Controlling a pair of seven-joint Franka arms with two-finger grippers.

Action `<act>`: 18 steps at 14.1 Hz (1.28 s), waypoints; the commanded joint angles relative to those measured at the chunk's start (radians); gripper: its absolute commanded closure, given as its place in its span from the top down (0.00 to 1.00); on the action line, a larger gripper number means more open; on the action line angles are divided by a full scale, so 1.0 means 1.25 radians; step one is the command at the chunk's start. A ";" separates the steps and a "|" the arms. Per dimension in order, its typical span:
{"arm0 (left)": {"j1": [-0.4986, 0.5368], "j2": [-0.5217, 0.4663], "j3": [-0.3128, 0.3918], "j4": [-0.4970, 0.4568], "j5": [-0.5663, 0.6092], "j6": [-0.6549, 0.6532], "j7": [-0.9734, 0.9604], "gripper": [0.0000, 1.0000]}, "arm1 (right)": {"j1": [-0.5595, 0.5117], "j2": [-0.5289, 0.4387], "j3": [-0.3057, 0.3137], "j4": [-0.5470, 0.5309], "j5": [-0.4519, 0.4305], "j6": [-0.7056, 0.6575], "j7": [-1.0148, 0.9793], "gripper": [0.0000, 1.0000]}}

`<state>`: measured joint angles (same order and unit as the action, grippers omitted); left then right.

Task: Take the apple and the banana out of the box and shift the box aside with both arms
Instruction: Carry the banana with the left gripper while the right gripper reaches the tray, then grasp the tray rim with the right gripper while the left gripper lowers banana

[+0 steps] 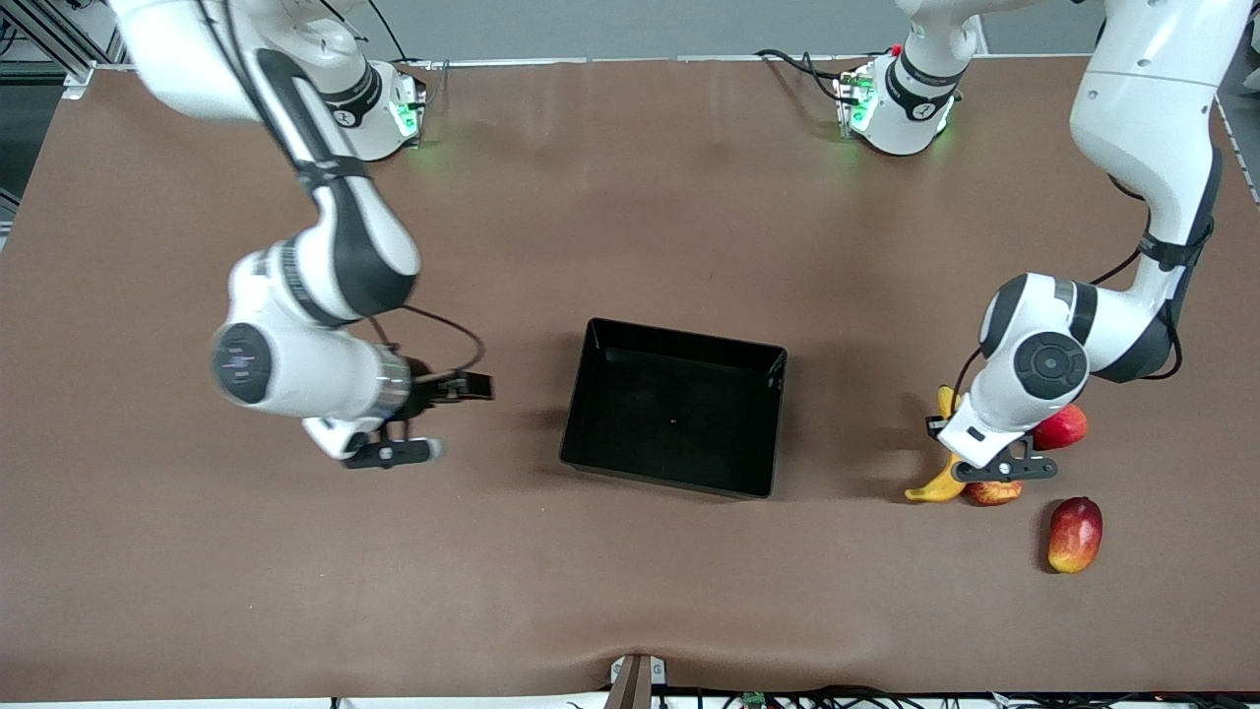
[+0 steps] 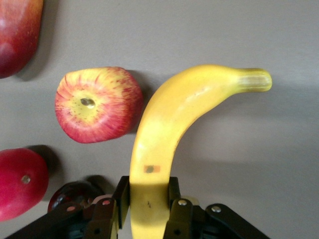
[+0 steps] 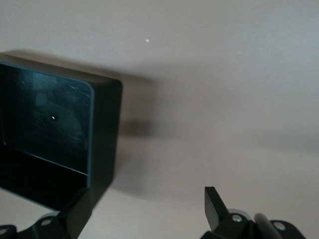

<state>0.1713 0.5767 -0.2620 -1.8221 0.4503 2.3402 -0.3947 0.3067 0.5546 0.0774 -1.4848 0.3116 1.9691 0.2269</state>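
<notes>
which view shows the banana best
The left wrist view: the banana runs nearly full length, with the left gripper closed around its lower end. The front view shows only its two ends beside the arm. The right wrist view shows none of it.

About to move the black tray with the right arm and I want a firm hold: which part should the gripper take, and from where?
Probably the black tray's upright wall at the right arm's end: it is thin enough to pinch. Come down from above with one finger inside and one outside. The right gripper is open beside that wall. The left gripper is shut on the banana.
</notes>
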 commanded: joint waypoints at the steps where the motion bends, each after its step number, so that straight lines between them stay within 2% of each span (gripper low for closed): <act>1: 0.002 0.011 -0.009 -0.004 0.020 0.023 -0.025 0.00 | 0.062 0.041 -0.008 0.020 0.017 0.032 0.066 1.00; 6: 0.025 0.028 -0.008 -0.005 0.026 0.057 -0.024 0.00 | 0.161 0.116 -0.013 0.042 0.006 0.194 0.208 1.00; 9: 0.015 0.021 -0.012 -0.005 0.026 0.057 -0.039 0.00 | 0.178 0.134 -0.014 0.040 -0.109 0.205 0.229 1.00; 10: 0.014 0.018 -0.015 -0.005 0.025 0.052 -0.047 0.00 | 0.187 0.139 -0.015 0.038 -0.119 0.205 0.251 0.96; 12: 0.009 0.021 -0.021 -0.006 0.025 0.052 -0.071 0.00 | 0.193 0.143 -0.015 0.036 -0.136 0.204 0.290 0.68; 14: 0.009 0.020 -0.021 -0.005 0.025 0.051 -0.072 0.00 | 0.190 0.148 -0.014 0.034 -0.132 0.199 0.292 0.25; 15: 0.009 0.012 -0.024 -0.004 0.025 0.050 -0.074 0.00 | 0.192 0.149 -0.014 0.034 -0.129 0.198 0.293 0.12; 18: 0.021 0.033 -0.027 0.025 0.031 0.061 -0.070 0.00 | 0.192 0.148 -0.014 0.032 -0.130 0.194 0.291 0.00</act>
<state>0.1802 0.6155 -0.2908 -1.8067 0.4523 2.4027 -0.4589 0.5339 0.7299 0.0696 -1.4665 0.1650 2.2252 0.5642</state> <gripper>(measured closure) 0.652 0.656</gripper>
